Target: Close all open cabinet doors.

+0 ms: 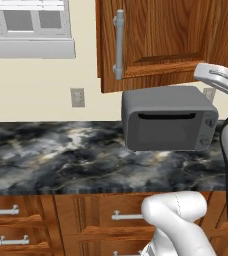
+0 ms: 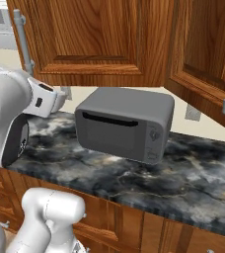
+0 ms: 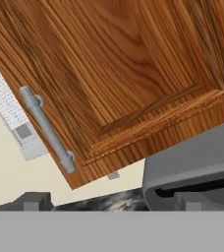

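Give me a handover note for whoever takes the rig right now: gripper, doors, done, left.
Gripper: fingertips low in the hand view, nothing between them, apart from the door; open or shut not readable.
Left cabinet door: above the grey microwave, handle on its left edge; hand view faces it. Stands clearly ajar.
Right cabinet door: swung out toward the base in the right base view, plainly open.
Done: nothing confirmed.
Left: push the right door shut, then the left one.
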